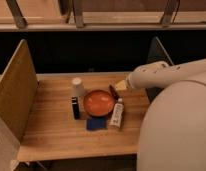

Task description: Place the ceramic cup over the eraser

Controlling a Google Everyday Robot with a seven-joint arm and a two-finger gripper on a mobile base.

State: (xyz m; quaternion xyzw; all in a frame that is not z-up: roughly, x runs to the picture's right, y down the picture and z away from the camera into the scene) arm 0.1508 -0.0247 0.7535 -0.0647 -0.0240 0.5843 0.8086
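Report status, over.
Gripper open, at bowl's far rim, holding nothing. Cup stands behind eraser, not over it. Bowl lies between gripper and eraser.

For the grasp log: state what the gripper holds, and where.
Nothing. The gripper hangs beside the orange bowl, apart from the ceramic cup.

Robotics lab, wooden bench [51,135] with side partitions [16,87], white robot arm [156,75], jaws beside orange bowl [98,102]
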